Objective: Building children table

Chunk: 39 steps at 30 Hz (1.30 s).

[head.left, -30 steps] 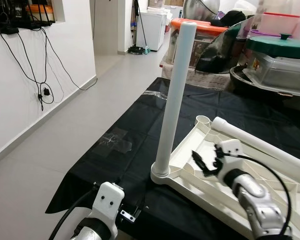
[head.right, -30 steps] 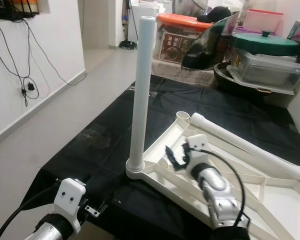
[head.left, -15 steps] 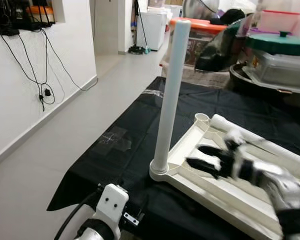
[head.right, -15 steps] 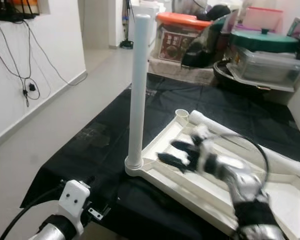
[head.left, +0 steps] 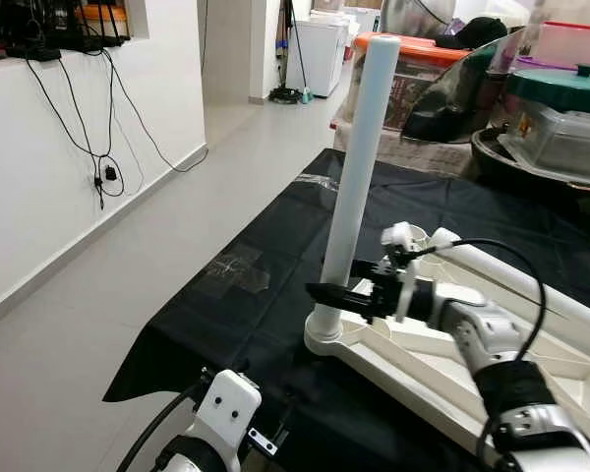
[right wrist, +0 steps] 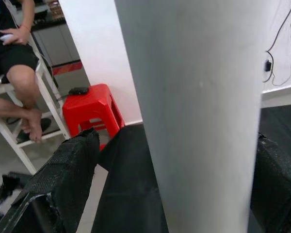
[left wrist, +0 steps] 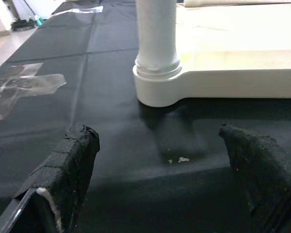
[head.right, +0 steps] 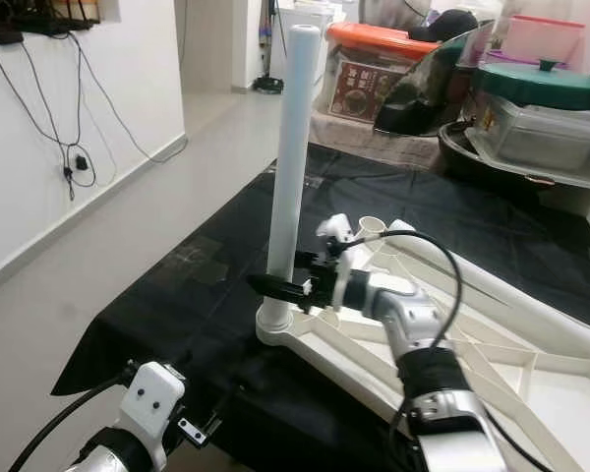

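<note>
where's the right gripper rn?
In the left eye view the right gripper is at the lower part of the upright white leg, just above its socket in the tabletop's corner; its fingers are open, one either side of the leg.

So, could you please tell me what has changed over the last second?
The right gripper has swung from above the upturned tabletop across to the upright table leg, and its open fingers now straddle the leg near its base without closing. The left gripper stays low at the black mat, open. The second leg still lies on the tabletop.
</note>
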### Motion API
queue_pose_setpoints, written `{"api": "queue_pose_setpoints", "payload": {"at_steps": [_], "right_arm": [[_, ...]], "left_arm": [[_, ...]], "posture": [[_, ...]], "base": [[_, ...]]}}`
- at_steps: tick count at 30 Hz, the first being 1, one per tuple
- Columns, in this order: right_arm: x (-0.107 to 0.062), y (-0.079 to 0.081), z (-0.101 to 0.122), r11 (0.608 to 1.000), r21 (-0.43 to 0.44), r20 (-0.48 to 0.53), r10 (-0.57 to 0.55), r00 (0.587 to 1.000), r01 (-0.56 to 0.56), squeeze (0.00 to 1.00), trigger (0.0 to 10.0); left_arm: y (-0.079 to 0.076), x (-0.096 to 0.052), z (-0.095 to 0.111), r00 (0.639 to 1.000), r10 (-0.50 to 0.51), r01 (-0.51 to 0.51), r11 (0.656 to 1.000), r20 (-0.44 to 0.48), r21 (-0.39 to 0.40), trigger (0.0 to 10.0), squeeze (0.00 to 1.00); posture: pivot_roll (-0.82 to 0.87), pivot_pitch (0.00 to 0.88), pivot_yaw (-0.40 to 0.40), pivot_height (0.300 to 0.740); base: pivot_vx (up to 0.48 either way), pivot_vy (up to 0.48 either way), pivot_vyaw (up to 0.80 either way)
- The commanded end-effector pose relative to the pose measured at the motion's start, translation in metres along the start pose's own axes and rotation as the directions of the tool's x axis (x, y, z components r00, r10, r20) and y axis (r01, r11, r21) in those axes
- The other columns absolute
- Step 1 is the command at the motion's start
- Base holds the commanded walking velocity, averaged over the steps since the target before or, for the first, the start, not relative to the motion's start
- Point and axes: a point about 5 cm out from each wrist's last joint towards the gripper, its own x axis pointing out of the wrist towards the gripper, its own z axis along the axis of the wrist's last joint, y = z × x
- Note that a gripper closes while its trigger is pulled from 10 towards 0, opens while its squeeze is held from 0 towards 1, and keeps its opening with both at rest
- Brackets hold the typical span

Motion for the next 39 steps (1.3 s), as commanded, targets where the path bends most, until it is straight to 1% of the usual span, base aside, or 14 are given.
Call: {"api": "queue_pose_setpoints", "payload": {"at_steps": [1,2,3,4,17,22,25,26,29,31,32,34,36,39], "right_arm": [[0.017,0.007,0.001,0.998,-0.008,0.015,0.068,0.998,-0.068,0.00,9.4],[0.023,0.008,0.001,0.996,-0.009,0.024,0.084,0.996,-0.084,0.00,8.0],[0.027,0.009,0.001,0.996,-0.011,0.027,0.092,0.995,-0.092,0.00,8.0],[0.031,0.009,0.000,0.996,-0.012,0.029,0.092,0.995,-0.092,0.00,0.4],[0.048,0.012,-0.006,0.999,-0.035,0.072,0.003,0.997,0.000,0.00,0.0],[0.045,0.007,-0.012,0.962,-0.062,0.100,-0.258,0.961,0.265,0.00,0.0],[0.037,0.009,-0.015,0.889,-0.040,0.141,-0.446,0.884,0.456,0.00,0.0],[0.024,0.012,-0.019,0.760,-0.050,0.173,-0.633,0.755,0.649,0.00,0.0],[0.019,0.013,-0.020,0.695,-0.052,0.180,-0.699,0.692,0.717,0.00,0.0],[0.008,0.018,-0.025,0.554,-0.046,0.186,-0.813,0.552,0.831,0.00,0.0],[0.008,0.018,-0.025,0.554,-0.046,0.186,-0.813,0.552,0.831,0.00,0.0],[-0.001,0.030,-0.026,0.349,-0.013,0.176,-0.922,0.346,0.937,0.00,0.0],[0.001,0.040,-0.026,0.237,0.041,0.138,-0.963,0.229,0.971,0.00,0.0],[0.002,0.042,-0.026,0.226,0.052,0.130,-0.967,0.218,0.973,0.00,0.0]], "left_arm": [[-0.003,0.000,0.001,1.000,-0.010,0.010,1.000,0.006,-0.006,10.0,0.00],[-0.004,0.000,0.001,1.000,-0.009,0.009,1.000,0.006,-0.006,10.0,0.00],[-0.004,0.000,0.001,1.000,-0.008,0.008,1.000,0.006,-0.005,10.0,0.00],[-0.004,0.000,0.001,1.000,-0.008,0.008,1.000,0.006,-0.004,10.0,0.00],[-0.004,0.002,0.001,1.000,-0.005,0.005,1.000,0.005,-0.007,10.0,0.00],[-0.003,0.001,0.000,1.000,-0.002,0.002,1.000,0.002,-0.010,10.0,0.00],[-0.002,0.001,0.000,1.000,-0.003,0.003,1.000,0.002,-0.012,10.0,0.00],[-0.002,0.001,0.000,1.000,-0.004,0.004,1.000,0.002,-0.014,10.0,0.00],[-0.001,0.002,0.000,1.000,-0.004,0.004,1.000,0.001,-0.015,10.0,0.00],[-0.001,0.002,0.000,1.000,-0.004,0.004,1.000,0.001,-0.016,10.0,0.00],[-0.001,0.002,0.000,1.000,-0.004,0.004,1.000,0.001,-0.016,10.0,0.00],[0.000,0.002,0.000,1.000,-0.003,0.003,1.000,0.001,-0.014,10.0,0.00],[0.001,0.002,0.000,1.000,-0.002,0.002,1.000,0.001,-0.010,10.0,0.00],[0.001,0.002,0.000,1.000,-0.002,0.002,1.000,0.000,-0.009,10.0,0.00]], "posture": [[0.25,0.000,-0.121,0.740],[0.25,0.000,-0.122,0.740],[0.25,0.000,-0.122,0.740],[0.25,0.000,-0.124,0.740],[0.25,0.000,-0.126,0.740],[0.24,0.000,-0.122,0.740],[0.22,0.000,-0.110,0.740],[0.22,0.000,-0.109,0.740],[0.22,0.000,-0.109,0.740],[0.22,0.000,-0.109,0.740],[0.22,0.000,-0.109,0.740],[0.22,0.000,-0.107,0.740],[0.22,0.000,-0.107,0.740],[0.22,0.000,-0.107,0.740]], "base": [[0.000,0.000,0.00],[0.000,0.000,0.00],[0.000,0.000,0.00],[0.000,0.000,0.00],[0.000,0.000,0.00],[0.000,0.000,0.00],[0.000,0.000,0.00],[0.000,0.000,0.00],[0.000,0.000,0.00],[0.000,0.000,0.00],[0.000,0.000,0.00],[0.000,0.000,0.00],[0.000,0.000,0.00],[0.000,0.000,0.00]]}}
